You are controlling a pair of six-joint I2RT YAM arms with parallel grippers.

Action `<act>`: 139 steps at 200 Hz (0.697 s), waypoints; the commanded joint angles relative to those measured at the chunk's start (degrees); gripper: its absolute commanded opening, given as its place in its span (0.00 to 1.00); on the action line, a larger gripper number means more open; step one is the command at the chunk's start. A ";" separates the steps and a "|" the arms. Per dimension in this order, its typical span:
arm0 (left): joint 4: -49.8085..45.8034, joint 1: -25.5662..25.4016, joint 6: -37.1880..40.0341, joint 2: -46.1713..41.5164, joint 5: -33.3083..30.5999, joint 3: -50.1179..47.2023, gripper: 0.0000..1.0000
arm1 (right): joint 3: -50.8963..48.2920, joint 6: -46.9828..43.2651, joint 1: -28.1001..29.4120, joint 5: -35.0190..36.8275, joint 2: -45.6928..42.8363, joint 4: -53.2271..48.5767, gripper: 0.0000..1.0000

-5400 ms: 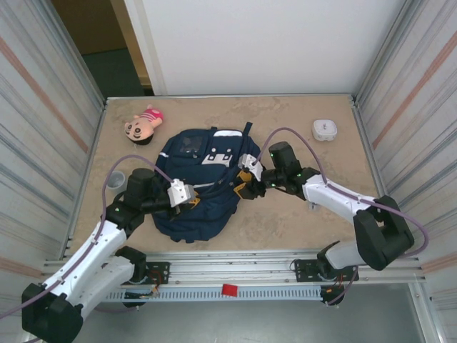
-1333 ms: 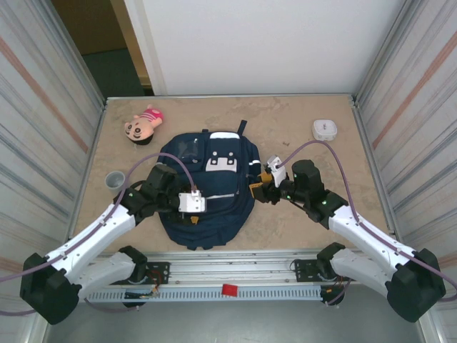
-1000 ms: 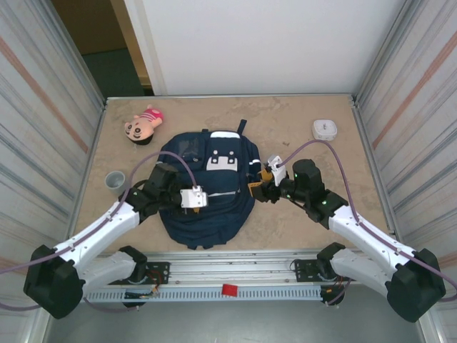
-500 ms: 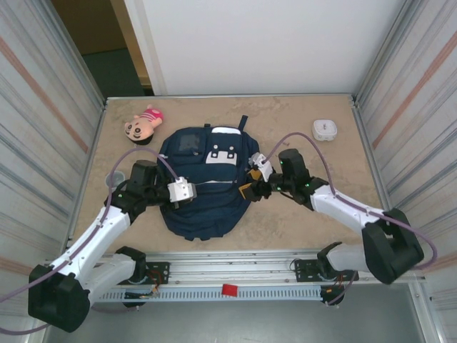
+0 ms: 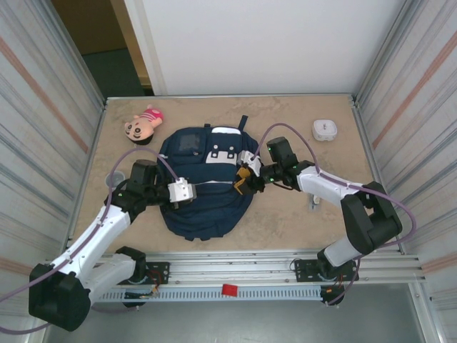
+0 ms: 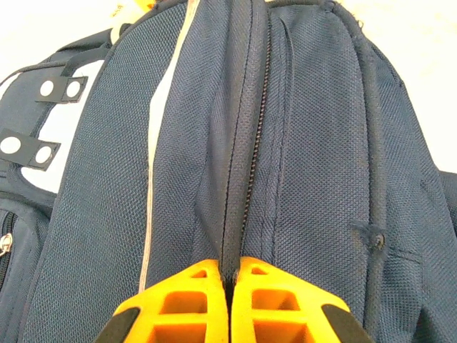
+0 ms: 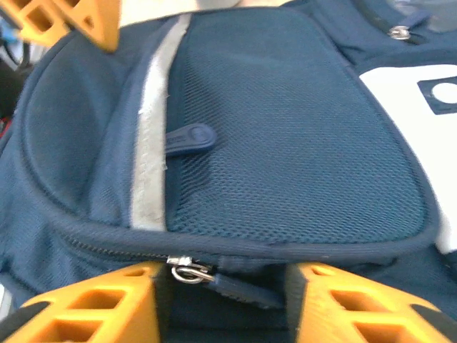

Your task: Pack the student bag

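The student bag (image 5: 208,204), navy with white patches, lies flat in the middle of the table. My left gripper (image 5: 193,191) is at its left side. In the left wrist view the left gripper (image 6: 230,275) is shut on a fold of the bag's fabric (image 6: 235,236) beside a closed zipper. My right gripper (image 5: 240,183) is at the bag's right edge. In the right wrist view the right gripper (image 7: 225,286) stands open around a zipper pull (image 7: 243,286) with a metal ring (image 7: 188,272). The pull lies between the orange fingers (image 7: 93,300), apart from the right one.
A pink doll (image 5: 143,126) lies at the back left. A small white box (image 5: 325,129) sits at the back right. A grey cup (image 5: 112,178) stands by the left arm. Metal walls close in both sides of the table.
My left gripper has shut on the bag's fabric. My right gripper has moved left onto the bag's right edge, its jaws narrowing around the zipper pull.
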 commanded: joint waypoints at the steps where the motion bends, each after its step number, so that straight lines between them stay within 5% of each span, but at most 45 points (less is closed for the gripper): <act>1: 3.81 0.55 -1.83 0.13 3.39 2.16 0.00 | 0.47 -1.52 0.80 -4.62 -1.73 -4.64 0.31; 56: 6.29 1.27 -4.25 -0.10 3.28 2.01 0.00 | 0.34 0.59 0.98 -7.31 -5.01 -7.69 0.02; 139: 11.17 0.57 -13.72 -0.70 -3.14 2.49 0.00 | 2.99 11.94 4.63 -5.10 -8.29 -8.88 0.00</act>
